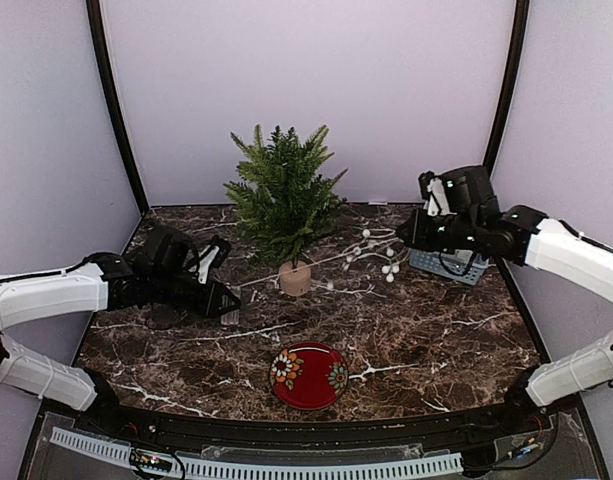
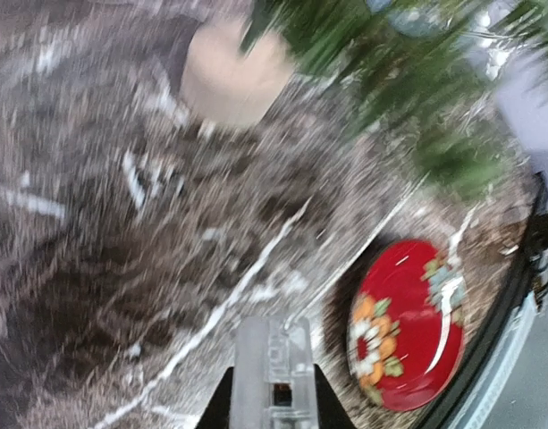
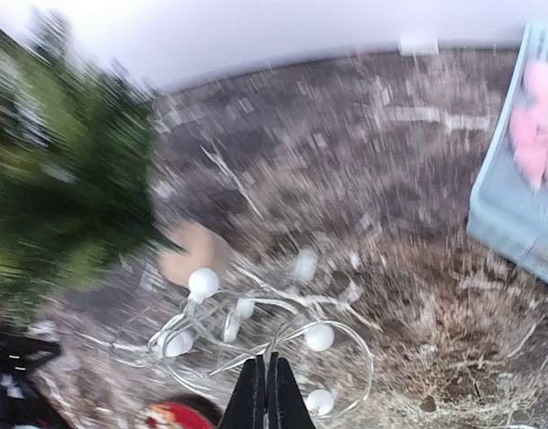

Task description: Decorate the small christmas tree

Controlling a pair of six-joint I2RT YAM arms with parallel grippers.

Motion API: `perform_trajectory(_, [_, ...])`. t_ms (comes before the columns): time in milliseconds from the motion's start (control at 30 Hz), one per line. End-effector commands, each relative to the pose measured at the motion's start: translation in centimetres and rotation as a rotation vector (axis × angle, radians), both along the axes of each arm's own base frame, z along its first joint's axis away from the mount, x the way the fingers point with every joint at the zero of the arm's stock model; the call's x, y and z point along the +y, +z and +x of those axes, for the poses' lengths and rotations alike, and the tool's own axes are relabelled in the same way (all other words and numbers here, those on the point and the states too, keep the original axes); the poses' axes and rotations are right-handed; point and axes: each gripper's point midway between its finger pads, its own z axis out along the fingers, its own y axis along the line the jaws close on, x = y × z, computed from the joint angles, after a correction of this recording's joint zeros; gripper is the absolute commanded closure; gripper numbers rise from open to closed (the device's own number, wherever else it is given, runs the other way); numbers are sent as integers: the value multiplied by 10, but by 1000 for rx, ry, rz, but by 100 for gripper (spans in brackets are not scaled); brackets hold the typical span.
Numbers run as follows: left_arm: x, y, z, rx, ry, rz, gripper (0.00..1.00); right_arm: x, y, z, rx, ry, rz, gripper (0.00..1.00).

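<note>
The small christmas tree point(image 1: 283, 195) stands upright on its light-wood stump point(image 1: 295, 278) at the back middle of the marble table. A string of white ball lights point(image 1: 376, 255) hangs in the air to its right, with a thin wire trailing left past the stump. My right gripper point(image 1: 404, 233) hangs over these lights. In the right wrist view its jaws point(image 3: 267, 362) are shut, with a loop of the light string point(image 3: 256, 322) pinched at the tips. My left gripper point(image 1: 224, 302) sits low, left of the tree, shut on a clear plastic box point(image 2: 256, 357).
A red flowered plate point(image 1: 308, 375) lies near the front edge, right of the left gripper. A light blue basket point(image 1: 448, 265) holding pink things point(image 3: 533, 125) stands at the back right under the right arm. Both wrist views are blurred.
</note>
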Motion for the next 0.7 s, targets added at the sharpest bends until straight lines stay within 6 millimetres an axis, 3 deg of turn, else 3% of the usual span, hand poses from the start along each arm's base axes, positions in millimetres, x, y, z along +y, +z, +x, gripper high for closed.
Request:
perform_trajectory(0, [45, -16, -3, 48, 140, 100, 100, -98, 40, 10, -123, -327, -87, 100])
perform_trajectory(100, [33, -16, -4, 49, 93, 41, 100, -112, 5, 1, -41, -357, -104, 98])
perform_trajectory(233, [16, -20, -10, 82, 7, -22, 100, -111, -56, -15, 95, -354, -99, 75])
perform_trajectory(333, [7, -24, -16, 113, -46, -48, 100, -107, -82, -25, 137, -331, -71, 64])
perform_trajectory(467, [6, -26, -15, 124, -54, -33, 100, -115, -83, -26, 127, -334, -135, 48])
perform_trajectory(567, [9, -26, -15, 121, -44, -21, 100, -86, -71, -25, 92, -149, -92, 33])
perform_trajectory(667, [8, -26, -16, 124, -47, -31, 100, -52, -63, -28, 61, 34, -40, 25])
